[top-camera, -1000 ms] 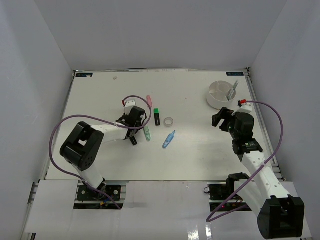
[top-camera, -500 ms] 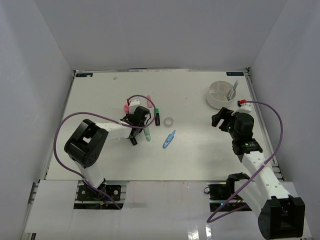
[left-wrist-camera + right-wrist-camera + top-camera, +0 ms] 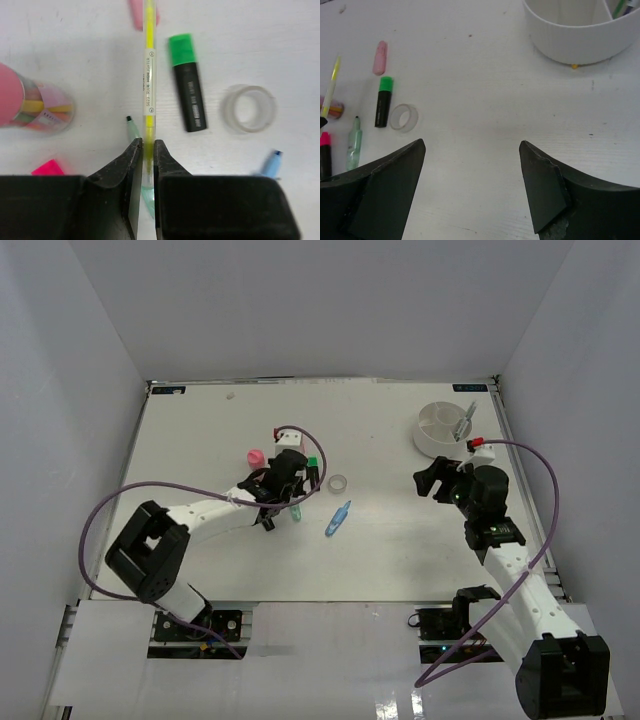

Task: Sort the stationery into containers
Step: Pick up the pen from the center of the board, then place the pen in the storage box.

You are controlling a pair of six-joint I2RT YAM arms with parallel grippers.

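My left gripper [image 3: 145,145] is shut on a thin yellow highlighter [image 3: 148,65] that points away from the jaws, above the table. Under it lies a green pen [image 3: 132,128]. Around it lie a green-capped black highlighter [image 3: 188,80], a clear tape ring [image 3: 249,108], a blue pen [image 3: 270,163], a pink-lidded clear jar of coloured sticks and a pink eraser [image 3: 136,11]. In the top view the left gripper [image 3: 283,480] is beside the green-capped highlighter [image 3: 313,468]. My right gripper [image 3: 472,145] is open and empty, near the white divided tub [image 3: 440,430].
The tub [image 3: 580,37] holds a pen or two in a far compartment. A pink-capped highlighter [image 3: 324,156] lies at the left edge of the right wrist view. The tape ring [image 3: 338,483] and blue pen [image 3: 338,518] lie between the two arms.
My left gripper has moved to the right and away from the base, shut on the yellow highlighter. The pink-lidded jar now shows behind it. The right gripper shifted slightly left.
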